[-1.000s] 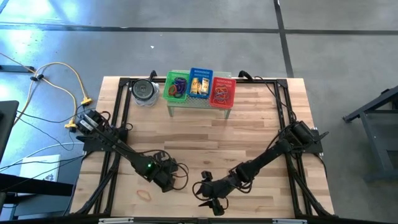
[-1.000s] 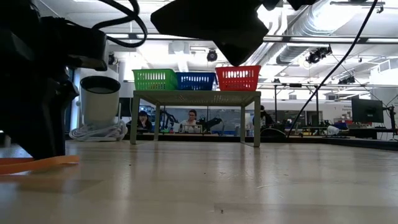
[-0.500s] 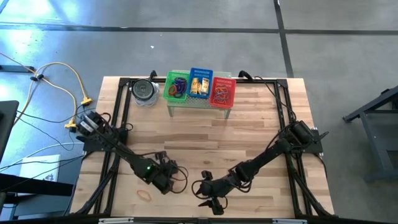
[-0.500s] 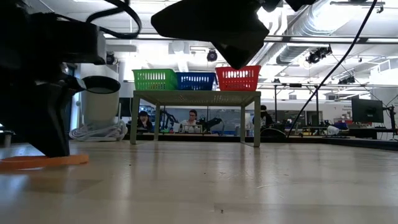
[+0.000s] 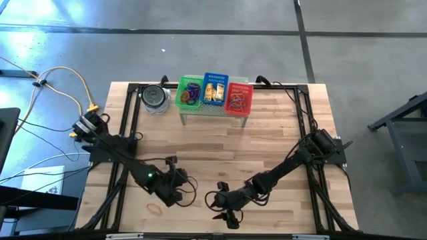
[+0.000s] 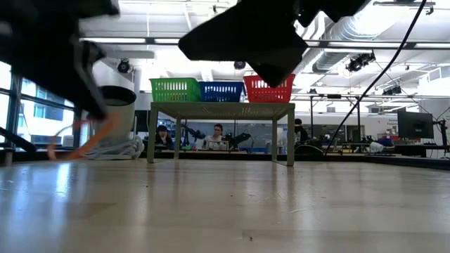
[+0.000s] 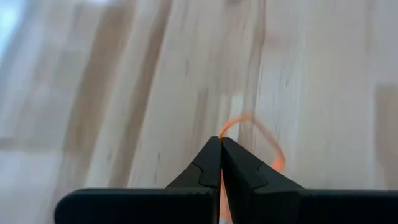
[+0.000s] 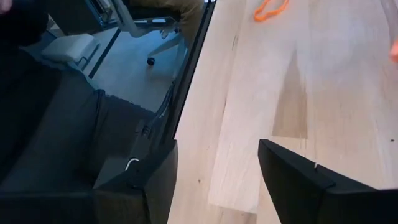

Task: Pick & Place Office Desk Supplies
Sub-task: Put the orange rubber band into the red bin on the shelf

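My left gripper (image 5: 171, 194) hovers above the table's near-left part and is shut on a thin orange band loop (image 7: 268, 140). In the low view the band (image 6: 86, 138) hangs below its dark fingers (image 6: 95, 105), off the wood. My right gripper (image 5: 225, 205) is open near the table's near edge, beside the left one, touching nothing. Its wrist view shows another orange band (image 8: 270, 9) lying flat on the wood. At the far edge the green (image 5: 189, 93), blue (image 5: 215, 89) and red (image 5: 239, 97) baskets hold more small items. My left gripper pinches the orange band between its two shut fingertips (image 7: 219, 144), at one spot on the loop's strand (image 7: 227, 127). The fingers slant down from above. The band is lifted clear and hangs slack below the tips as an open loop.
The three baskets stand on a small raised shelf (image 6: 221, 109) at the far edge. A round grey tin (image 5: 155, 98) sits left of them. Bare wood (image 5: 220, 147) lies between the shelf and both grippers. Black frame rails run along the table's sides. People sit in the room beyond.
My left gripper has risen from the table and shifted a little toward the left edge, and has closed. The orange band, which lay flat on the wood a second ago, has come up with it and now hangs clear of the table.
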